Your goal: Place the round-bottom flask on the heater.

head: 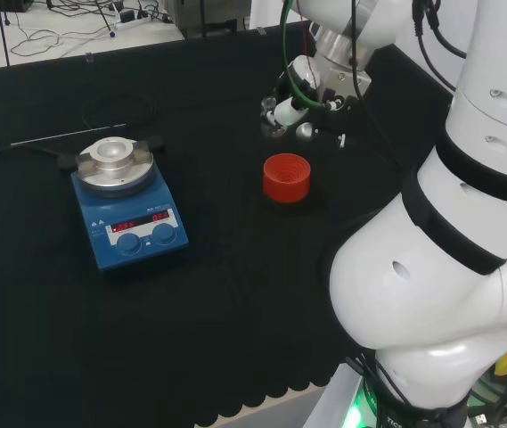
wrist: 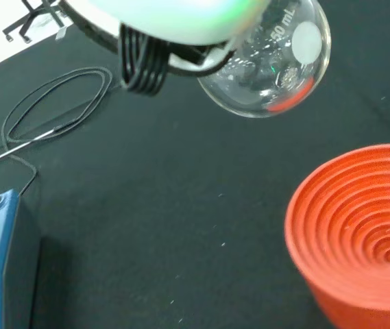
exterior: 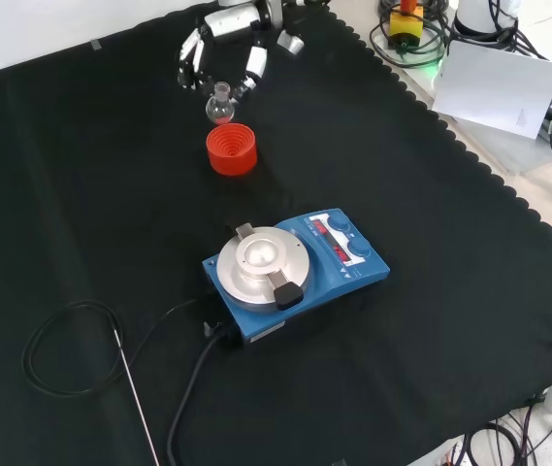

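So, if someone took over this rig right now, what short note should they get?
Hand: shut on the clear glass round-bottom flask, holding it by the neck, lifted off the cloth.
Red ribbed ring stand: empty, just in front of the flask in the front view.
Blue heater with round metal top: nearer the camera in the front view, nothing on it.
Done: flask picked up.
Left: carry it to the heater, set it in the top's hollow, release.
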